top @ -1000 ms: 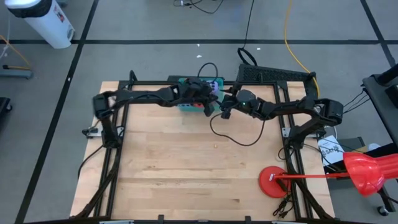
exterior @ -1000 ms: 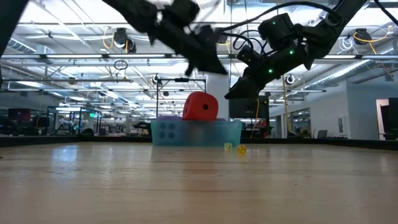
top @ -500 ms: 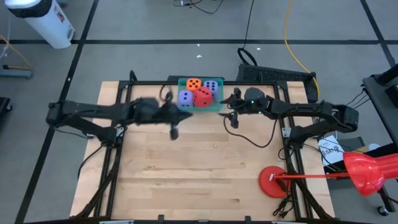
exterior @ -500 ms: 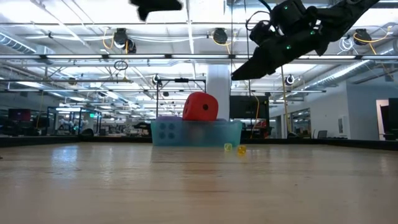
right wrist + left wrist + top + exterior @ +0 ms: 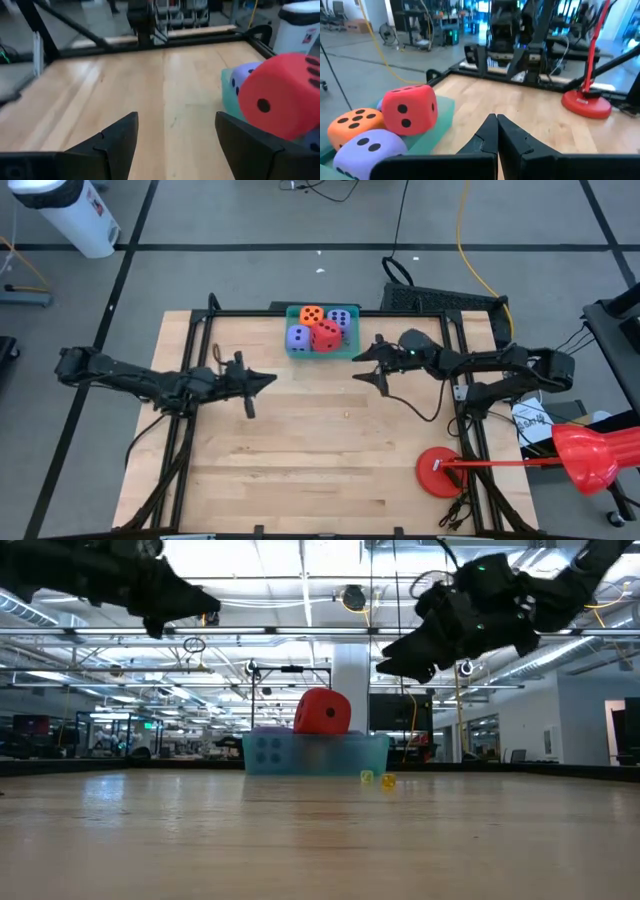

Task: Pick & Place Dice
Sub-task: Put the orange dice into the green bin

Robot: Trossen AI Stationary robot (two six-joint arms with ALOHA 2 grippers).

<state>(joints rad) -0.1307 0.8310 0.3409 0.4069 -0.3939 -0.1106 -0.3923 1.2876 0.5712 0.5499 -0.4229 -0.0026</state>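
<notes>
Left gripper (image 5: 262,380): mine, hanging in the air over the left half of the table (image 5: 300,470), its tip pointing toward the middle. My two fingers are pressed together in the left wrist view (image 5: 496,134), with nothing between them.

Right gripper (image 5: 365,360): also mine, in the air just to the right of the tray, pointing toward it. In the right wrist view (image 5: 172,131) my fingers (image 5: 117,135) stand spread wide, bare wood showing between them, and they carry nothing.

Teal tray (image 5: 345,352): at the back edge of the table, near its middle, between my two grippers but closer to the right one.

Dice: all four sit together in the tray. The orange die (image 5: 312,315) is at the back left, a purple die (image 5: 340,319) at the back right, another purple die (image 5: 298,337) at the front left, and the red die (image 5: 327,335) at the front right, perched higher than the others (the low view shows it (image 5: 322,711) sticking up above the tray wall (image 5: 315,753)).

Small bits: two tiny yellowish specks (image 5: 376,778) lie on the wood just in front of the tray; I cannot tell what they are.

Red round base (image 5: 438,473): at the table's front right corner, well apart from the tray, with a red pole rising from it.
</notes>
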